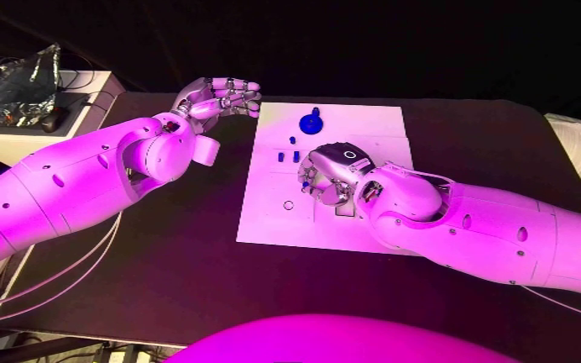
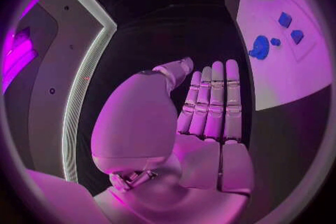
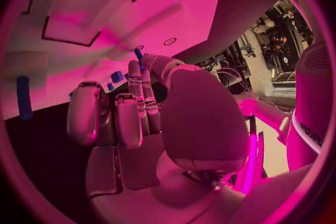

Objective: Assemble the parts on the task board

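The white task board [image 1: 273,220] lies in the middle of the black table. A large blue knob [image 1: 312,122] stands near its far edge, with small blue parts [image 1: 288,156] just in front of it. My right hand [image 1: 333,174] hangs over the board's middle with its fingers curled downward beside those small parts. In the right wrist view a thin blue part [image 3: 138,56] shows at the tips of the thumb and a finger; whether it is pinched is unclear. My left hand [image 1: 224,98] hovers off the board's far left corner, fingers [image 2: 213,101] straight, holding nothing.
A small round hole [image 1: 288,205] sits in the board's near left area. A long blue peg [image 3: 23,98] lies apart from the others. A pale side table [image 1: 49,119] with a silver bag [image 1: 30,81] and cables stands at the far left.
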Robot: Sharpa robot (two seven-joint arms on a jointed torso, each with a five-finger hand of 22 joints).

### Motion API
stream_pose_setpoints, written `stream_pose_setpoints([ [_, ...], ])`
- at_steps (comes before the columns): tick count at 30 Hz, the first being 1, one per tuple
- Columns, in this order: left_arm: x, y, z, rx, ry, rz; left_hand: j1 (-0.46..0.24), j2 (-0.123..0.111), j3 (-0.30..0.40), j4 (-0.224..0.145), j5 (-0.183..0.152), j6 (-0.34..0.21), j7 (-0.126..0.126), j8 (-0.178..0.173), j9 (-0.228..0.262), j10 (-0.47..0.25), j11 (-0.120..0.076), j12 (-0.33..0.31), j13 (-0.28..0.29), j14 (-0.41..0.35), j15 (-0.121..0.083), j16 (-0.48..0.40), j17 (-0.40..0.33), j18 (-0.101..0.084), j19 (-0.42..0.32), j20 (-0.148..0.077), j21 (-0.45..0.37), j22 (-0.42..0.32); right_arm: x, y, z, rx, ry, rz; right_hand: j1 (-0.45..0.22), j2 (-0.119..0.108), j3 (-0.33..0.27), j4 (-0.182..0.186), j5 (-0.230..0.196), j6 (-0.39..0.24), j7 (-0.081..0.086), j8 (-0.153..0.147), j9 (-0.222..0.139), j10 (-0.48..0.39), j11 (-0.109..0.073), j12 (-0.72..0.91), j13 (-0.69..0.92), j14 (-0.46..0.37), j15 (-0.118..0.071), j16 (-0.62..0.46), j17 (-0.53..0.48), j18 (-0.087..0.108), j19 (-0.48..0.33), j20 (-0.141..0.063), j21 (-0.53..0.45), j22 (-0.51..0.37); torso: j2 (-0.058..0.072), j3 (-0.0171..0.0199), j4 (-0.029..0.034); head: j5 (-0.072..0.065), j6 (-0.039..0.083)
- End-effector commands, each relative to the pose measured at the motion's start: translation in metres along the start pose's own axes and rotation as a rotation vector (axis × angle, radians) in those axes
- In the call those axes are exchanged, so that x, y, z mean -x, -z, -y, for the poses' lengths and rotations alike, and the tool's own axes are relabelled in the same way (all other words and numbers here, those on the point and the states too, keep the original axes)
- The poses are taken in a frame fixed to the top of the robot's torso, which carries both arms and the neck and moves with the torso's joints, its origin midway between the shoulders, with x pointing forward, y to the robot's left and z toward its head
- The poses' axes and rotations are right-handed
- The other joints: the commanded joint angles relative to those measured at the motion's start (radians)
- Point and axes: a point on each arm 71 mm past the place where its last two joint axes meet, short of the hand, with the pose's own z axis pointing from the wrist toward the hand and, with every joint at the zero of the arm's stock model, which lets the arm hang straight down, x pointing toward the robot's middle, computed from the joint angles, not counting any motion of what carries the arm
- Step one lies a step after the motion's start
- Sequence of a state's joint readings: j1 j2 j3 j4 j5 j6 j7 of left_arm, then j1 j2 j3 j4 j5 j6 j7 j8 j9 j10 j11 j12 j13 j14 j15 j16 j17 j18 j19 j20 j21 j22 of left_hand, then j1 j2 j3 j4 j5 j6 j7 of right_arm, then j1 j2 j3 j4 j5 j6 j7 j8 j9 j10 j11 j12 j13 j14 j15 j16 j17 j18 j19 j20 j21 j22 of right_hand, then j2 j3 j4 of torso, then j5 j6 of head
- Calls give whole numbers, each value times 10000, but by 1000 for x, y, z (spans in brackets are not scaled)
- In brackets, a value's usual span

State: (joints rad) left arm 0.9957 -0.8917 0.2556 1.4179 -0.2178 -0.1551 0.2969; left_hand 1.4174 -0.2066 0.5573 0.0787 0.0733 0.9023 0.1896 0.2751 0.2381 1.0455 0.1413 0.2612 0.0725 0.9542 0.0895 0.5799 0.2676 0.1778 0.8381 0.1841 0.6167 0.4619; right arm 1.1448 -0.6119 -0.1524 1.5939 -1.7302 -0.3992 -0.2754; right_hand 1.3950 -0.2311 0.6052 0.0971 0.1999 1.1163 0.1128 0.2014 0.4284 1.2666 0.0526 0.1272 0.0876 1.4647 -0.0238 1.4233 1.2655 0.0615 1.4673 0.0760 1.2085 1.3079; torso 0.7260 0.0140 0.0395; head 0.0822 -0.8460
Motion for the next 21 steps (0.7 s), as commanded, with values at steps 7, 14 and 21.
stream_pose_setpoints([
  [7, -2, 0, 1, -52, 57, -145, 61, 7, -71, 0, -2, 17, 87, 4, -14, -36, 31, -31, -10, 41, 54, -51, 12, 15, -4, 69, -40, -14, -3, 1, -2, 89, 255, -200, 48, 363, 276, -185, 71, 78, -42, 153, 194, 325, -114, 42, 126, 471, -123, 87, 48, 39, 237, -123, 157, 915, -1, 3, -5, 2, -15],
  [14, -2, 0, 1, -48, 59, -146, 61, 7, -71, 0, -2, 17, 87, 4, -14, -36, 31, -31, -10, 41, 54, -51, 12, 15, -4, 69, -40, -14, 0, 3, -3, 197, 120, 178, 5, 368, 335, -234, 22, 71, -46, 187, 246, 370, -122, 23, 149, 476, -131, 97, 66, 15, 266, -133, 282, 984, 5, 6, 4, 32, -42],
  [21, -2, 0, 1, -48, 59, -149, 65, 12, -76, -1, 0, 18, 87, 3, -17, -41, 32, -37, -9, 49, 54, -70, 25, 18, 1, 70, -48, -18, 0, 4, -4, 272, 55, 230, -14, 366, 358, -255, 0, 69, -49, 203, 268, 386, -125, 13, 158, 477, -134, 100, 69, 1, 282, -136, 354, 1023, 2, -3, 2, 54, -49],
])
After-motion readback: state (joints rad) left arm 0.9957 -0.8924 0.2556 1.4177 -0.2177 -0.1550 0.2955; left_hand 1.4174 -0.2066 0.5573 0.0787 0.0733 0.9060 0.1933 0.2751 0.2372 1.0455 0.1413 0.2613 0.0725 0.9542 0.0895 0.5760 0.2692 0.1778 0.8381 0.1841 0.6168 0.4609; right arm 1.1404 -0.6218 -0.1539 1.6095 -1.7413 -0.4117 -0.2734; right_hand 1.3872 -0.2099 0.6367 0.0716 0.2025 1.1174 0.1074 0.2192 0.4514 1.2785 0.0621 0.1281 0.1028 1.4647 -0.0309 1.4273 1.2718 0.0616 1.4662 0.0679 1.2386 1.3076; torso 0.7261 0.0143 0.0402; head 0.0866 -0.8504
